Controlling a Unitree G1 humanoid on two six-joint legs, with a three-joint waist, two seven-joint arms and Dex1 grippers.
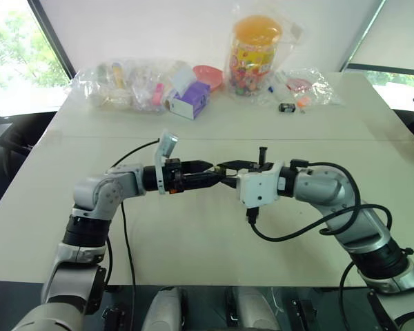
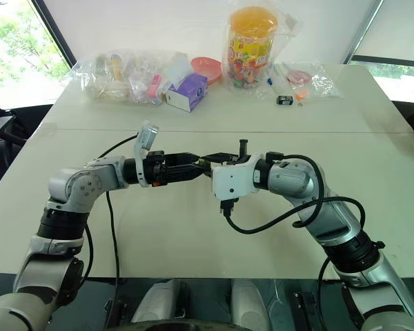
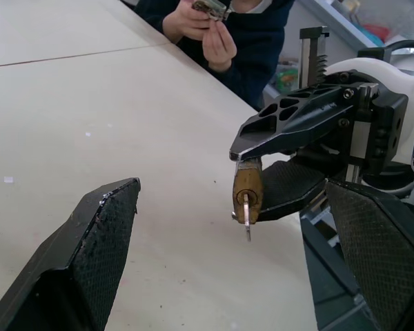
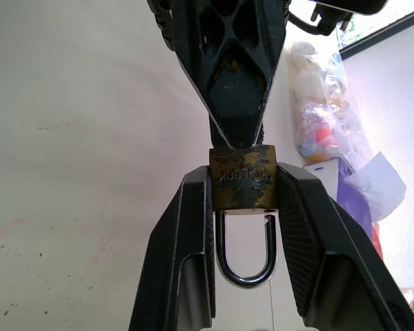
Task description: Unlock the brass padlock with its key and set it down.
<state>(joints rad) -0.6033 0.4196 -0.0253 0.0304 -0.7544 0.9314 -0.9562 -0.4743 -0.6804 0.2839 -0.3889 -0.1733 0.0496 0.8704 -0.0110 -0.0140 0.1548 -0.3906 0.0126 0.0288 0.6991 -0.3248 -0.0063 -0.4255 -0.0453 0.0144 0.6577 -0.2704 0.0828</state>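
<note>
At centre frame above the table (image 1: 193, 234), both arms reach inward until their fingertips meet. The right gripper (image 4: 245, 189) is clamped on the brass padlock (image 4: 242, 186), its shackle (image 4: 244, 255) sprung free on one side and a key (image 3: 247, 217) in its base. The left gripper (image 3: 234, 234), level, spreads wide around it. Stamped lettering on the lock ends in "LOCK".

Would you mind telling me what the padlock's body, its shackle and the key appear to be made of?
The brass padlock body looks like brass: dull yellow-gold, tarnished in patches, with stamped lettering. Its shackle looks like polished steel or chrome, silvery and mirror-bright. The key in the keyhole seems to be a thin silvery metal, though little of it shows. The right pincer clamps the body.
</note>
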